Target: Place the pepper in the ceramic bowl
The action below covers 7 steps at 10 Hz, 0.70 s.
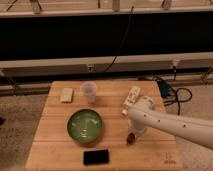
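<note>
Single view: the camera looks from above and in front, tilted down onto the wooden table (55,145), facing the dark wall rails beyond it. It stands at middle range, so the whole tabletop shows. My arm enters from the right; my gripper (132,136), closed, sits low at the table's right-centre.

White arm (175,124) reaching in from right, pincer (132,136) lowered, fingers closed
</note>
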### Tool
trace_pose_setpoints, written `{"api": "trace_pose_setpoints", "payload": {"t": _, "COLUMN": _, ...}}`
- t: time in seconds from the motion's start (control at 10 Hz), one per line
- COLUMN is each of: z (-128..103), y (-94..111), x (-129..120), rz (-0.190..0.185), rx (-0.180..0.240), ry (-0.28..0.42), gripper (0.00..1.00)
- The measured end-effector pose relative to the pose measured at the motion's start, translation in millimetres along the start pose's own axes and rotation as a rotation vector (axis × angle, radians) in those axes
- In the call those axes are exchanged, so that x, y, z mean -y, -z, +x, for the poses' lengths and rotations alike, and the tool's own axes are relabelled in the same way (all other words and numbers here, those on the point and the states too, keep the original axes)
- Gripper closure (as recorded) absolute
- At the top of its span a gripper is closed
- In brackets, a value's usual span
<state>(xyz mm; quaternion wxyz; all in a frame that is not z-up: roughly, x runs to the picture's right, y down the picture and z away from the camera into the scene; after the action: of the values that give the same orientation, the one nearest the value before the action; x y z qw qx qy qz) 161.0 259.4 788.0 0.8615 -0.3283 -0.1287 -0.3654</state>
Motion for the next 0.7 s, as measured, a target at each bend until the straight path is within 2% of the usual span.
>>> {"api": "trace_pose_setpoints", "payload": {"t": 0.1, "z": 0, "y": 6, "x": 0, "rz": -0.002, "rx": -0.002, "ry": 0.002, "gripper": 1.0}}
{"api": "trace_pose_setpoints", "payload": {"t": 0.5, "z": 0, "y": 10, "x": 3, "rz": -0.01, "rx": -0.023, "ry": 0.024, "gripper": 1.0}}
{"api": "trace_pose_setpoints", "payload": {"t": 0.7, "z": -7, "y": 26, "x": 19, "rz": -0.011, "rx": -0.036, "ry": 0.052, "gripper": 1.0}}
